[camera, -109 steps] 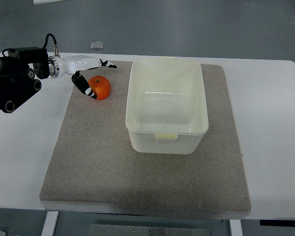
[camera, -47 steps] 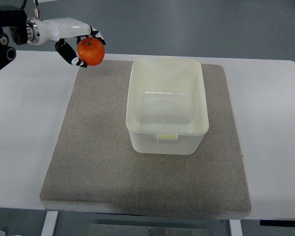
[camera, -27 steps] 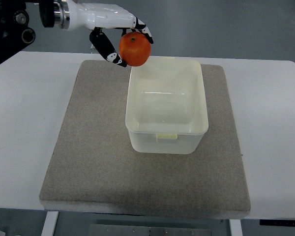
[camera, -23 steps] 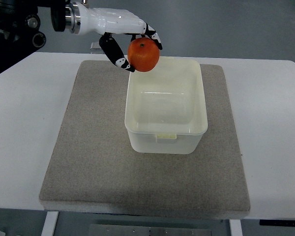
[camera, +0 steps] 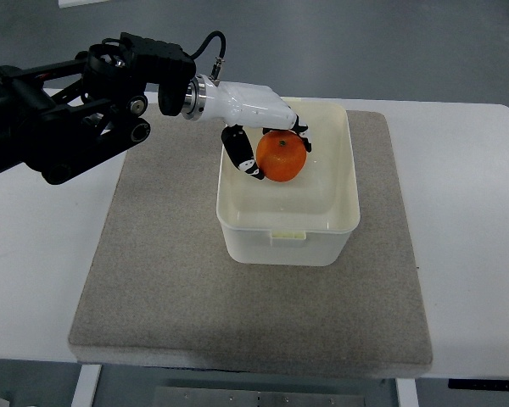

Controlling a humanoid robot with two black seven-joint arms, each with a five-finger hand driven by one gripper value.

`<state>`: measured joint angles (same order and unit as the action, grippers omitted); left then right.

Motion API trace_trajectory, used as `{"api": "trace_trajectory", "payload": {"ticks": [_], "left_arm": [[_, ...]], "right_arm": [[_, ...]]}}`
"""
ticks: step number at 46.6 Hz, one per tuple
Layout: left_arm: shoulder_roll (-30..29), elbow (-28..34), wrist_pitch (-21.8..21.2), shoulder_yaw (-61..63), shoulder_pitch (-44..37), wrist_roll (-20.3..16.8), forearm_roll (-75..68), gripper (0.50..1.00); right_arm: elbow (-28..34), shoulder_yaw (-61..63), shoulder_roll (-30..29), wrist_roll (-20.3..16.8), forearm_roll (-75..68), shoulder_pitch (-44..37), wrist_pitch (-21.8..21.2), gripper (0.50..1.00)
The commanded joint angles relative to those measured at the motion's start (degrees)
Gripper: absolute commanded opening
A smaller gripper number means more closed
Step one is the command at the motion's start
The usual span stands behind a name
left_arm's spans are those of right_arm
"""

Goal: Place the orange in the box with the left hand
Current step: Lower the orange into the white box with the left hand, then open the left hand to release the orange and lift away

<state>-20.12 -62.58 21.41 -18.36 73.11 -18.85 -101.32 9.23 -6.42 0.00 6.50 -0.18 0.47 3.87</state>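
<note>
The left arm (camera: 68, 102) reaches in from the left edge, black links ending in a white wrist; its hand (camera: 259, 131) points right, fingers (camera: 239, 153) curled downward in a grasp.

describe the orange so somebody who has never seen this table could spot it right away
Find the grey mat on the white table, then the translucent cream box standing on it. Over the box's open top, the robot's left hand grips the orange. It is the only round, bright orange thing in view.
</note>
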Motion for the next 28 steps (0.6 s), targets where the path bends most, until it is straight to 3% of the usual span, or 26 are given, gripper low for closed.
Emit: {"api": "trace_trajectory", "payload": {"ticks": [1,9,10,11,13,15,23,28], "left_arm": [[0.87,0.88,-0.76,-0.09,-0.68,0.21,-0.01,0.5],[1.49,0.88,-1.64,-0.01,-2.18,0.39,0.07,0.525],[1.58,0.88,-1.64,-0.01,-2.18,0.39,0.07,0.544],[1.58,0.88,-1.73,-0.01,-2.18,0.39,0.07,0.593],[1.75,0.88,-1.9,-0.09,-2.35,0.39,0.42,0.738],[1.84,0.97,-1.9,-0.18,-2.62,0.39,1.04,0.81],[1.84,0.97,-1.9,-0.27,-3.14,0.3,1.22,0.962],[1.84,0.97,-1.9,-0.36,-3.67,0.39,1.3,0.99]], "right_arm": [[0.0,0.0,0.0,0.0,0.0,-0.03,0.0,0.932],[0.0,0.0,0.0,0.0,0.0,-0.03,0.0,0.932],[0.0,0.0,0.0,0.0,0.0,-0.03,0.0,0.932],[0.0,0.0,0.0,0.0,0.0,-0.03,0.0,0.932],[0.0,0.0,0.0,0.0,0.0,-0.03,0.0,0.932],[0.0,0.0,0.0,0.0,0.0,-0.03,0.0,0.932],[0.0,0.0,0.0,0.0,0.0,-0.03,0.0,0.932],[0.0,0.0,0.0,0.0,0.0,-0.03,0.0,0.932]]}}
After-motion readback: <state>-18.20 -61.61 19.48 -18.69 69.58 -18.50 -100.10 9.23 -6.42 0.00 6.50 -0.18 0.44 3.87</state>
